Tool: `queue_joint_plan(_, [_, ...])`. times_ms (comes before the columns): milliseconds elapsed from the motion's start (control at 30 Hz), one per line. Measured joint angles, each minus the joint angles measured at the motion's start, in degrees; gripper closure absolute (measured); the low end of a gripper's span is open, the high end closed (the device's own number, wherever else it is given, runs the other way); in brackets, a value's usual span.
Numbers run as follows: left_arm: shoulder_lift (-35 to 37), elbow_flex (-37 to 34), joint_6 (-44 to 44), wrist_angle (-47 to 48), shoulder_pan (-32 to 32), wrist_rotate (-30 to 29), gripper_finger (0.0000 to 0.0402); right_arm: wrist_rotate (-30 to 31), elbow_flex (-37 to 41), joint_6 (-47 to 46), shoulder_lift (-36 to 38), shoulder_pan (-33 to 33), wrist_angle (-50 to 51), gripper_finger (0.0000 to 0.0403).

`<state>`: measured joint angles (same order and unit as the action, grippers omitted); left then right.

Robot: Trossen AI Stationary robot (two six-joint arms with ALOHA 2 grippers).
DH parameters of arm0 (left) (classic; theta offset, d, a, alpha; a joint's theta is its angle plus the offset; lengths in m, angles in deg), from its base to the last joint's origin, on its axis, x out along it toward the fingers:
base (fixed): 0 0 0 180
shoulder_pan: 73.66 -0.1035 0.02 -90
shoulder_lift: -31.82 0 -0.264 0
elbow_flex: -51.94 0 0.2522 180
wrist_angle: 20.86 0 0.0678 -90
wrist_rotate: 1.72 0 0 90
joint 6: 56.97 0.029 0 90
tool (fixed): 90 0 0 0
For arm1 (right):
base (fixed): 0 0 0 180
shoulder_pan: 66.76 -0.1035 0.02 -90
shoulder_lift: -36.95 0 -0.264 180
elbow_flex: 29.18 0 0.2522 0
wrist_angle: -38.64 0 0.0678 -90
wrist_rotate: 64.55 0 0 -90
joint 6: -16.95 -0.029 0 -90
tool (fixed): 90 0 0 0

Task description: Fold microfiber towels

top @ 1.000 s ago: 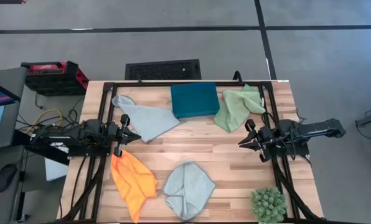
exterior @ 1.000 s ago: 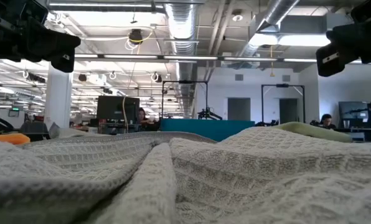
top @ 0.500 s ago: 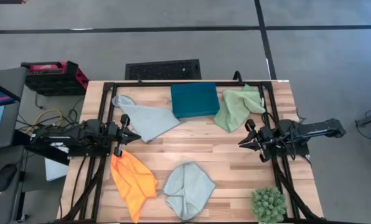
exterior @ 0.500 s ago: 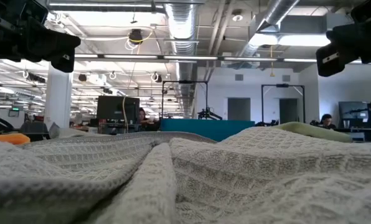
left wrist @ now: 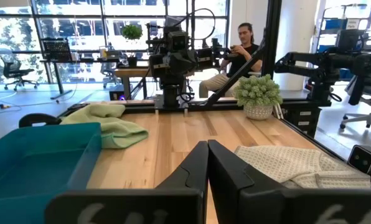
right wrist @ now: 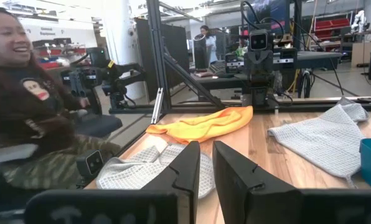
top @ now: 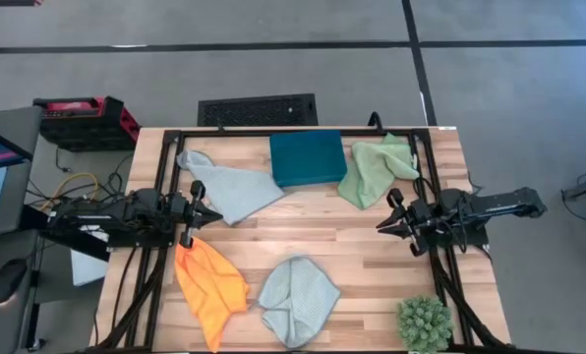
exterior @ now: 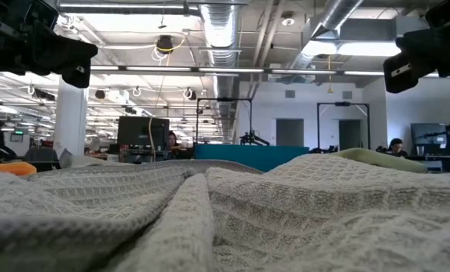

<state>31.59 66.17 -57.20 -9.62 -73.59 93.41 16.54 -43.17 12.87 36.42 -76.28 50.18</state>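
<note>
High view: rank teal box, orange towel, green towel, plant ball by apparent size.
1. teal box, orange towel and green towel: look about alike in footprint, and the towels are rumpled, so I won't rank them.
2. plant ball: clearly smallest.

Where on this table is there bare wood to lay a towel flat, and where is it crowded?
Bare wood spans the middle, between the left gripper and right gripper, below the teal box. The far edge is crowded: pale towel, box, green towel. The near edge holds the orange towel, second pale towel and plant ball.
</note>
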Motion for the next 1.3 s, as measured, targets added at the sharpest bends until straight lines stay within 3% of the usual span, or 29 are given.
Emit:
queue_joint_plan(733, [0.00, 0.00, 2.49, 0.00, -0.01, -0.02, 0.0401, 0.00, 0.00, 0.00, 0.00, 0.00, -0.01, 0.0334])
queue_joint_plan(933, [0.03, 0.26, -1.98, -4.88, -0.02, 0.24, 0.0401, 0.00, -0.02, 0.00, 0.00, 0.01, -0.01, 0.0334])
queue_joint_plan(1100, [-0.14, 4.12, -0.83, -4.69, 0.82, 4.80, 0.0401, 0.14, 0.00, 0.02, 0.00, 0.02, 0.00, 0.0334])
queue_joint_plan(1300, [-2.67, 9.35, 0.83, -2.90, 1.55, 4.67, 0.0401, 0.42, -0.02, 0.02, 0.00, 0.28, 0.01, 0.0334])
